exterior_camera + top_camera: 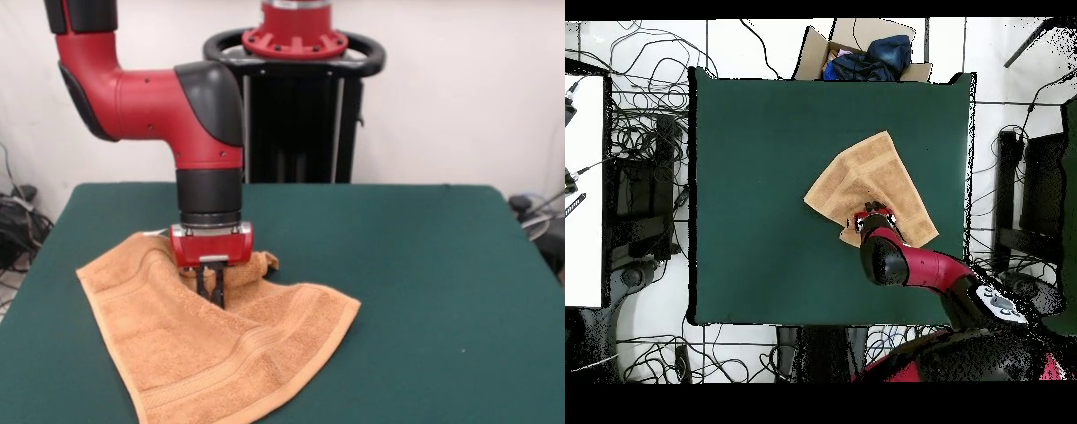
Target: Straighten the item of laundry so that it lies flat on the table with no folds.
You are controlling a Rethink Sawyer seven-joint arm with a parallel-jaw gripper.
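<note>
The orange-tan towel lies on the dark green table at its front left, mostly spread out, with woven bands near its front edge. Its far part is bunched in a small fold just behind the gripper. My gripper points down at a slant over that far part, with its fingers close together and pinching the cloth at the fold. In the overhead view the towel lies right of the table's middle, and the gripper sits at the edge of the towel nearest the robot base. The white loop tag shows at the towel's far edge, beside the gripper.
The robot's black pedestal stands behind the table's far edge. A cardboard box with dark blue cloth sits on the floor beyond the table. Cables lie on the floor all around. A white surface stands at the left.
</note>
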